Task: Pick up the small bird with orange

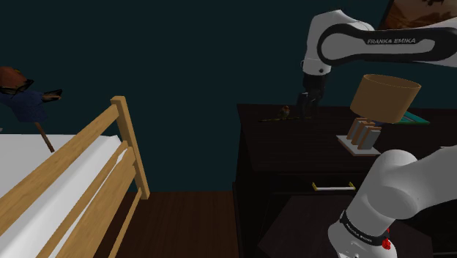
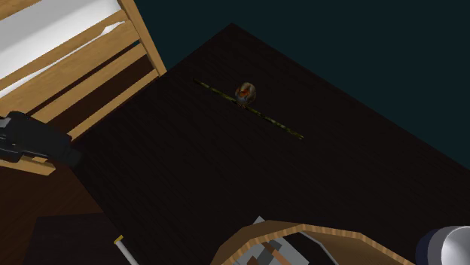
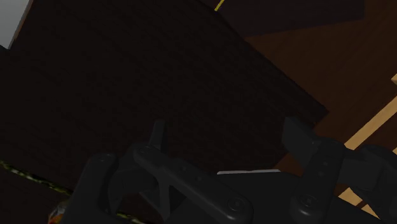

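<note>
Tool [image 1: 306, 102]: black, two-fingered, mine. It hangs high over the dark tabletop [image 1: 322, 143], well away from the small bird [image 1: 285, 111], on the shoulder view's right of it. In the wrist view the tool [image 3: 229, 137] is spread, its fingers [image 3: 159, 132] standing well apart with bare tabletop between them, pinching nothing.

Small bird: brownish, with an orange patch. It perches on a thin mottled twig [image 2: 279, 126] that lies flat on the tabletop [image 2: 226, 173]. In the wrist view an orange edge of the bird [image 3: 57, 213] shows outside my fingers, off to one side and not between them, and the twig [image 3: 25, 173] runs past it.

Lamp [image 1: 384, 97]: tan drum shade, standing on the same tabletop and farther from the bird than my tool is.

Drawer handle [image 1: 333, 186]: pale bar on the dark front below the tabletop.

Bed frame [image 1: 95, 154]: light wood rails beside the furniture, holding a white mattress [image 1: 44, 165].

Floor [image 1: 183, 220]: brown wood boards.
</note>
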Controlling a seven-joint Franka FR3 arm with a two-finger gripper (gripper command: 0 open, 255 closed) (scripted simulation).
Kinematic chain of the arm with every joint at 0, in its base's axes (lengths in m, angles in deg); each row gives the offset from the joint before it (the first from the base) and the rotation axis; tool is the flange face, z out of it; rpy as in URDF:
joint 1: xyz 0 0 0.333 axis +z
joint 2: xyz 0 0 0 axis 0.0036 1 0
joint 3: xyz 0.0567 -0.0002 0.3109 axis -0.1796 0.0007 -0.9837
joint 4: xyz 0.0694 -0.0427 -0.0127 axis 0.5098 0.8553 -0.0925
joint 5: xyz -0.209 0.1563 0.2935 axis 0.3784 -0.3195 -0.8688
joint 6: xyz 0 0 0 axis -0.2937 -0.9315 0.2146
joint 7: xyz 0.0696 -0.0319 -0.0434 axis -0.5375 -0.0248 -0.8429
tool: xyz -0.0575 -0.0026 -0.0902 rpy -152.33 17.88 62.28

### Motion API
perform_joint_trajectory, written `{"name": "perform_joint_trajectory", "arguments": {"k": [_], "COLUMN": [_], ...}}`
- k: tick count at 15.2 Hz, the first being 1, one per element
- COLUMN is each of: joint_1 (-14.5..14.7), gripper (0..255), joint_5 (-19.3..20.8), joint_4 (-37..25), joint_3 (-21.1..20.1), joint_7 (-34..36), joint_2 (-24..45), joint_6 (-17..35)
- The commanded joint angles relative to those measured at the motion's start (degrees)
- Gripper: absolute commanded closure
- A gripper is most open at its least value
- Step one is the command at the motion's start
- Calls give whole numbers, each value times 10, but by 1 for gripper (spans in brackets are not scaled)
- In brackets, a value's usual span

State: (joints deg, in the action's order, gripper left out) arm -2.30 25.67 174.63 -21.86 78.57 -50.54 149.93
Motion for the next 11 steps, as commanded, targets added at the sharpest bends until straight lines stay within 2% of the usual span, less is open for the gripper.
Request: {"name": "perform_joint_trajectory", "arguments": {"k": [1, 6, 11], "joint_1": [-3, -4, 2], "gripper": [0, 0, 0], "joint_5": [12, 22, 3], "joint_4": [-11, -52, -114], "joint_3": [30, 96, 159], "joint_7": [-36, -122, -214], "joint_2": [30, 113, 214], "joint_6": [25, 77, 122]}}
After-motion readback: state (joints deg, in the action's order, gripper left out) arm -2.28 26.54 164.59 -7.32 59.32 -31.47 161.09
